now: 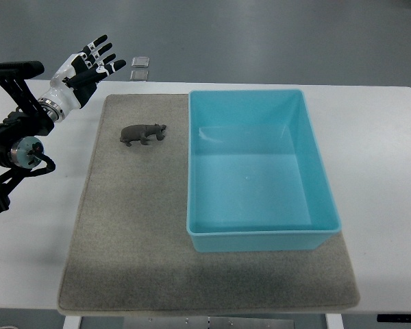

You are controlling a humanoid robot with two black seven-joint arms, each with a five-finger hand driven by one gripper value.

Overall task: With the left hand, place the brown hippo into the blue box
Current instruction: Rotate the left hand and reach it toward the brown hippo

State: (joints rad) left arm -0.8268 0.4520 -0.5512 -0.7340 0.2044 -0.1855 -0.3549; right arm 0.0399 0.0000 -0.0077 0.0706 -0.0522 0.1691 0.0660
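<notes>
Brown hippo (143, 133) on mat; left hand (89, 65) spread, apart.

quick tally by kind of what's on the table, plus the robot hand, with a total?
Toy hippo, brown: 1
Box, blue, nothing in it: 1
Mat, grey: 1
Small square items near the table's far edge, too small to identify: 2
Robot hand, the left hand, fingers spread, holding nothing: 1
Total: 6

brown hippo (143, 133) upright on mat, left of empty blue box (264, 236)
</notes>
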